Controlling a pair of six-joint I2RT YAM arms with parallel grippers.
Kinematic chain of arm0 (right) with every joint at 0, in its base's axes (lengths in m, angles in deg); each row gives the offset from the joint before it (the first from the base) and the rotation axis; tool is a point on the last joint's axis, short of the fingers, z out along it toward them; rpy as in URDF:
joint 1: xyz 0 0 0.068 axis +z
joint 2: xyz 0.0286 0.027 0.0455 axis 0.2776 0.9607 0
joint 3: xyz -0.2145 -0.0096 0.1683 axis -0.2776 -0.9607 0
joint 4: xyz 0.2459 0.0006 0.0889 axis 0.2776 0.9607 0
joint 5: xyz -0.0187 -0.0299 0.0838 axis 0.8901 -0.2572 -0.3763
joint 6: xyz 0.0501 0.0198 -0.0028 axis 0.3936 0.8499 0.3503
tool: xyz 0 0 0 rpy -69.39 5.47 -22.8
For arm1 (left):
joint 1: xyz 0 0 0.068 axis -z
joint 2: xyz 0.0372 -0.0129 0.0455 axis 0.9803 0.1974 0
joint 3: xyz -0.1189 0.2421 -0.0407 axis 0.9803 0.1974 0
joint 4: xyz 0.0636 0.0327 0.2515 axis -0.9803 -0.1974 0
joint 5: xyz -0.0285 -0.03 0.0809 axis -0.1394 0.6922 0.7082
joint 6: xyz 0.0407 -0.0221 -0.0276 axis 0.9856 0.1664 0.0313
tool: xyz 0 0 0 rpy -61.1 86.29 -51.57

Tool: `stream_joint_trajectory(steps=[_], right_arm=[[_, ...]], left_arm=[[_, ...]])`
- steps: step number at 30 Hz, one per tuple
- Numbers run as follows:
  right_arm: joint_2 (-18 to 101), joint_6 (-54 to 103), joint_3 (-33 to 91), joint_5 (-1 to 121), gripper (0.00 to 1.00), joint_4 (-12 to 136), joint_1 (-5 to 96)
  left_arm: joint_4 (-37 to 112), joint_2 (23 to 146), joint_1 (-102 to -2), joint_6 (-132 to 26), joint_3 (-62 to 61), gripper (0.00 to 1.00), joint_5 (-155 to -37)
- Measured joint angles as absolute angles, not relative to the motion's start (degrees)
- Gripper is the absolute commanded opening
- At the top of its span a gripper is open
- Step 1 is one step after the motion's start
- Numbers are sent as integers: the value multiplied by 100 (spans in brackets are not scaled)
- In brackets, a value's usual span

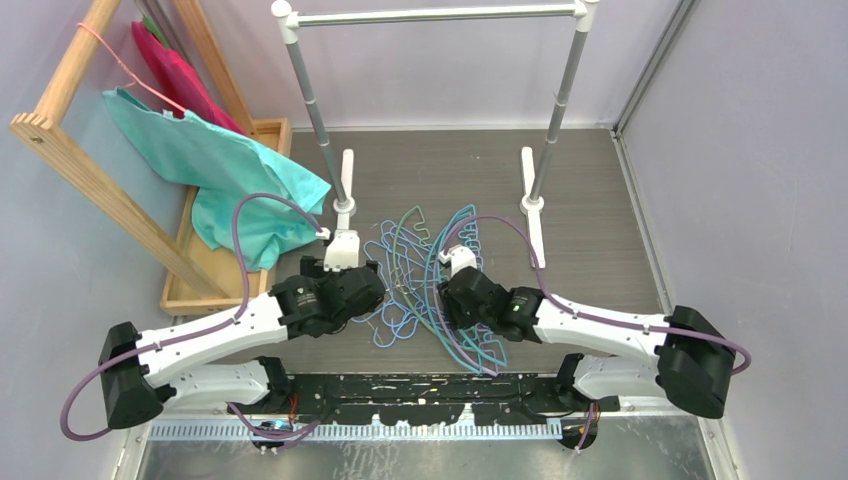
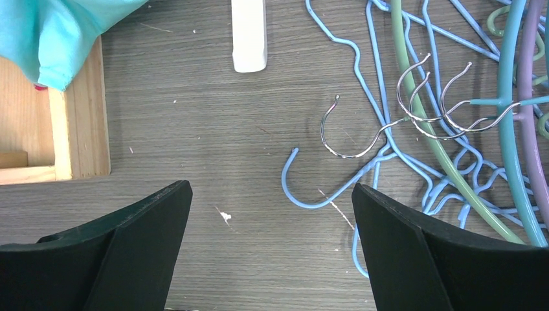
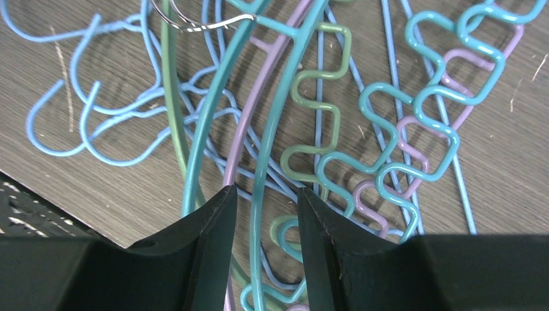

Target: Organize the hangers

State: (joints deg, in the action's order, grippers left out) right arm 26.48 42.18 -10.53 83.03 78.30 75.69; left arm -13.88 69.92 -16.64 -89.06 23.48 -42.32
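Observation:
The hangers [image 1: 425, 285] lie tangled on the table between my two arms: light-blue wire ones, plus arched teal, green and purple ones. My left gripper [image 2: 272, 188] is open wide over bare table, with nothing between its fingers. A light-blue hook [image 2: 304, 194] and silver hooks [image 2: 349, 152] lie just ahead of it, to the right. My right gripper [image 3: 266, 190] is low over the pile, its jaws a narrow gap apart. They straddle a teal hanger's arched arm [image 3: 262, 162] without pinching it. A purple arm [image 3: 236, 149] and a green zigzag bar [image 3: 317, 110] lie alongside.
A white clothes rack with a top rail [image 1: 430, 15] stands behind the pile on two feet [image 1: 345, 215] [image 1: 530, 205]. At the left, a wooden frame [image 1: 100, 190] carries a teal garment [image 1: 220, 170] on a pink hanger [image 1: 130, 75] over a wooden tray [image 2: 84, 116].

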Motion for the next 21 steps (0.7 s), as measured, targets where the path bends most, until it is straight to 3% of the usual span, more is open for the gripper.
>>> stream_joint_trajectory(steps=[5, 12, 21], right_arm=[[2980, 4288, -1239, 8215, 44, 7690, 7569], [3164, 4378, -1296, 8191, 2, 7557, 7569], [2425, 4450, -1191, 8386, 1, 8042, 7569]], left_arm=[[-1394, 7014, -1664, -8930, 2383, 98, -4249], [-1460, 7012, -1664, -9037, 2390, 98, -4249], [-1604, 6806, -1664, -9138, 2462, 98, -4245]])
